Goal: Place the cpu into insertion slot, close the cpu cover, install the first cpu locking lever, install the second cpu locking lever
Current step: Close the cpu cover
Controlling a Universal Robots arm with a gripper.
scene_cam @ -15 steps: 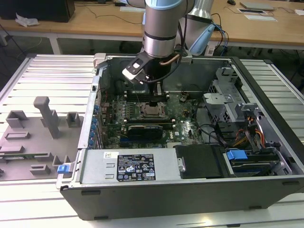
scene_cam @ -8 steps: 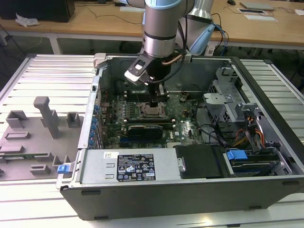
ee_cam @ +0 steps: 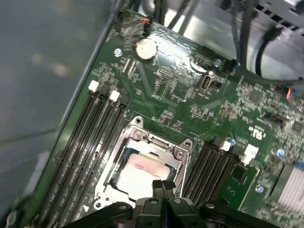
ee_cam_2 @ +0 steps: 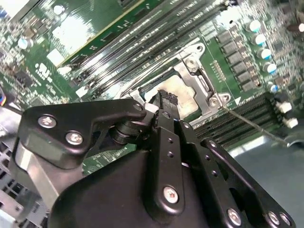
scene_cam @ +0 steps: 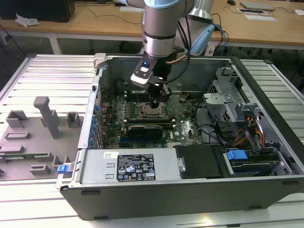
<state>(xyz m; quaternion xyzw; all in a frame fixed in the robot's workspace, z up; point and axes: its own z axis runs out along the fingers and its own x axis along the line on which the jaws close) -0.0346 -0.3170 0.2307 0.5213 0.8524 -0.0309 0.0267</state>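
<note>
The cpu lies framed by the lowered cpu cover, with the hand, fingers pressed together and empty, just at its 12 o'clock in the exterior view.

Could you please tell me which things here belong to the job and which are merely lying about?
Job: cpu; cpu cover framing it; gripper at its edge.
Lying about: memory slots; coin battery; black card; grey fixtures outside the case.

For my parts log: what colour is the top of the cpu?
The cpu is pale silver-grey with a pinkish smear, clearest in the first wrist view.
</note>
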